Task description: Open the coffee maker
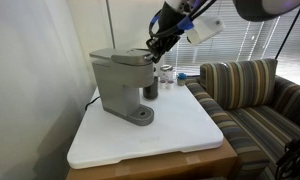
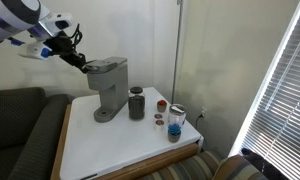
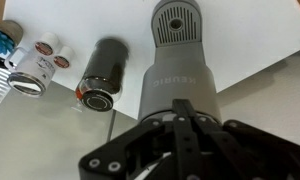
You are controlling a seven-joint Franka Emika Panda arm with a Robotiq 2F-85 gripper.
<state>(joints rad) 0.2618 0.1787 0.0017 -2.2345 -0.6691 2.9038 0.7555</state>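
Observation:
The coffee maker (image 1: 120,82) is a boxy grey machine with a round drip base, standing on the white table in both exterior views (image 2: 108,85). Its top lid lies flat and closed. In the wrist view I look down on its grey top and base (image 3: 180,70). My gripper (image 1: 150,48) hovers right at the lid's front edge, also seen in an exterior view (image 2: 84,63). In the wrist view its fingers (image 3: 182,125) are pressed together, shut, with nothing visible between them.
A dark cylindrical jar (image 2: 137,103) stands beside the machine. A mug and small containers sit toward the table's corner, also in the wrist view (image 3: 30,70). A striped sofa (image 1: 252,95) adjoins the table. A wall stands behind the machine.

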